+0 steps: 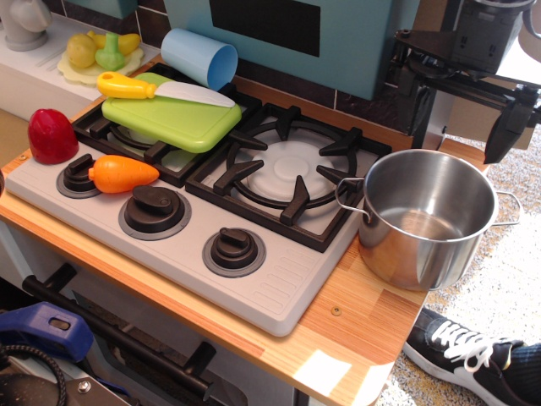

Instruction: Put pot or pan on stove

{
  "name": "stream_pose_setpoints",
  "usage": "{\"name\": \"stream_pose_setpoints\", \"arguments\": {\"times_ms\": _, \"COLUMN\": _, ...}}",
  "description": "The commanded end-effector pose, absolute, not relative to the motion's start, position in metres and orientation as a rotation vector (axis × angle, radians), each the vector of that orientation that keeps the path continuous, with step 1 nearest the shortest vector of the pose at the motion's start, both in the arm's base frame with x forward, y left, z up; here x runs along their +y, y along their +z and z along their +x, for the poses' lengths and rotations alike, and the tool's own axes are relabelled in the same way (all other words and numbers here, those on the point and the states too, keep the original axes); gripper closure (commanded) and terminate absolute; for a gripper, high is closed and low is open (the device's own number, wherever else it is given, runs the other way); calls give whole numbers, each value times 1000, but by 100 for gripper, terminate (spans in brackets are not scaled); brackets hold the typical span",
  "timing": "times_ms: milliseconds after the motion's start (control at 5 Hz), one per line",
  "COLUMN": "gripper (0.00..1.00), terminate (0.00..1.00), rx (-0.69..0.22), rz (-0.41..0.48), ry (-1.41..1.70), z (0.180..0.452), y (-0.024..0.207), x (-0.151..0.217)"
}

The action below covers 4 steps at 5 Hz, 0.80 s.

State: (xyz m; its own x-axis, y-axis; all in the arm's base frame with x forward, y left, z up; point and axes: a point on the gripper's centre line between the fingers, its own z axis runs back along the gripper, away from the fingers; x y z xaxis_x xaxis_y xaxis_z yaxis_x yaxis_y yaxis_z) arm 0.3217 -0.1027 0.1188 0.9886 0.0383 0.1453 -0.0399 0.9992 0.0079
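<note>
The shiny steel pot [427,216] with two thin wire loop handles stands upright and empty on the wooden counter [372,326], just right of the light grey stove [279,292], at the counter's right edge. The stove's right burner grate [292,165] is bare. My black gripper [462,127] hangs above and behind the pot. It is open and empty, with its two fingers wide apart and not touching the pot.
A green cutting board [173,118] with a yellow-handled knife [161,89] covers the left burner. A light-blue cup [200,57] lies on its side behind it. A red toy vegetable [52,135] and an orange carrot [122,173] sit by the left knobs. The counter drops off right of the pot.
</note>
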Motion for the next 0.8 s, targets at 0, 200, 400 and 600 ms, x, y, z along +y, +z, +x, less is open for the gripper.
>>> {"name": "stream_pose_setpoints", "arguments": {"times_ms": 0, "gripper": 0, "terminate": 0, "rx": -146, "rz": 11, "ry": 39, "z": 322, "y": 119, "x": -103}}
{"name": "stream_pose_setpoints", "arguments": {"times_ms": 200, "gripper": 0, "terminate": 0, "rx": -161, "rz": 57, "ry": -76, "z": 306, "y": 115, "x": -109}}
{"name": "stream_pose_setpoints", "arguments": {"times_ms": 400, "gripper": 0, "terminate": 0, "rx": -184, "rz": 51, "ry": -196, "z": 298, "y": 110, "x": -111}}
{"name": "stream_pose_setpoints", "arguments": {"times_ms": 600, "gripper": 0, "terminate": 0, "rx": -208, "rz": 28, "ry": -266, "z": 289, "y": 99, "x": -114}}
